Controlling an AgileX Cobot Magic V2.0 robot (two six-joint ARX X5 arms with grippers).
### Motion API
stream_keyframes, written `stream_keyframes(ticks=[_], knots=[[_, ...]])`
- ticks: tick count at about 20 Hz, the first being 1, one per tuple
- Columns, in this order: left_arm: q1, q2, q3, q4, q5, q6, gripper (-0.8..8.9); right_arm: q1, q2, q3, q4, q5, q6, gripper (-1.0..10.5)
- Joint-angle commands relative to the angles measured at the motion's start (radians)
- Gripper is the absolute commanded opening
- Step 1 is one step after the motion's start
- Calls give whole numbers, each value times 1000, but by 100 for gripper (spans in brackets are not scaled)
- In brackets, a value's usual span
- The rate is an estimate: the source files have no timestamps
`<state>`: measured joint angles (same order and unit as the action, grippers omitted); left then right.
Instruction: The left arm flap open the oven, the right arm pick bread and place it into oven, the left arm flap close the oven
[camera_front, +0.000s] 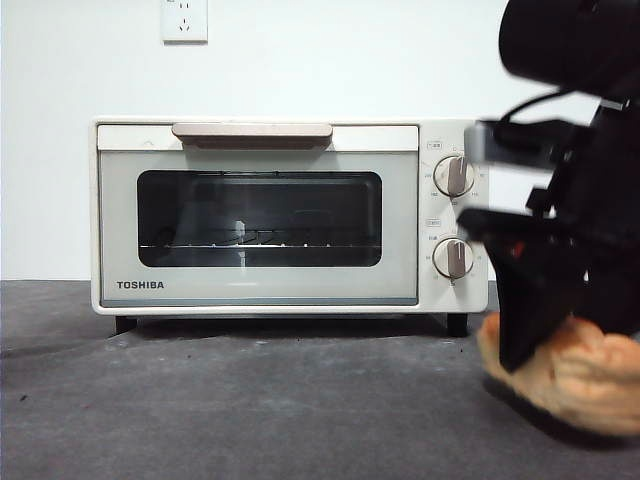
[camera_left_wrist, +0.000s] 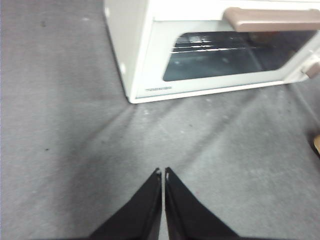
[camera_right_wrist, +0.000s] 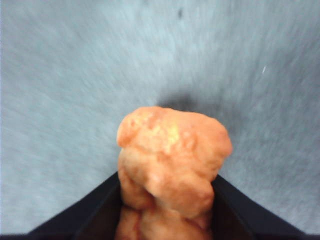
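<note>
The right arm's black two-jawed claw (camera_front: 535, 330), large and dark, comes down at the right edge of the front view, and much of it is cut off by that edge and by the top corner. Its jaws stand apart only as far as the loaf is thick and are clamped on the golden-orange, lumpy, crusty bread (camera_front: 575, 375), one jaw on each flank. In the right wrist view the bread (camera_right_wrist: 172, 160) fills the gap between the jaws, with its near end hidden below the picture's edge. The loaf is near the front right part of the desk (camera_front: 250, 400), a dark grey felt-like surface. Whether it rests on the desk or is raised just off it cannot be told; a dark shadow lies under it.

The left arm's black wedge-fingered claw (camera_left_wrist: 163, 172) hangs above bare desk before the oven's left front corner, well apart from it. Its jaws are together, with only a thin slit between the tips, and they hold nothing.

Farther back, toward the desk's rear edge, stands the cream-white boxy TOSHIBA toaster oven (camera_front: 260, 290). Its door with the beige bar handle (camera_front: 252, 133) is closed. Behind the dark glass window the wire rack (camera_front: 260, 240) shows dimly. The two round knobs (camera_front: 455, 177) are partly crowded by the right arm.
</note>
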<state>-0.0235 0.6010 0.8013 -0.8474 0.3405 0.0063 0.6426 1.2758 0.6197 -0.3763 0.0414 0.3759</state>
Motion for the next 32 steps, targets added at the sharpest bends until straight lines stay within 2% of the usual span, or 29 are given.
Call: stream_keyframes(ticks=[1,6,11,15,21,32], knots=[[-28,8,21,24,5,-13,16,11,-54,3,9,0,9,212],[-135,60,24,169,12,-118,16,11,-223,3,2,-18,9,212],[-262,209,33,406,12,-186,16,11,-370,18,-52,-18,9,212],[-332,388,117,540,0,-187,16,11,-434,51,-108,-15,9,212],[-369,631,252,603,-14,-135,16,10,-479,60,-120,-15,9,212],[-411,786,291,640,-39,-73,16,11,-481,61,-122,-14,9,213]])
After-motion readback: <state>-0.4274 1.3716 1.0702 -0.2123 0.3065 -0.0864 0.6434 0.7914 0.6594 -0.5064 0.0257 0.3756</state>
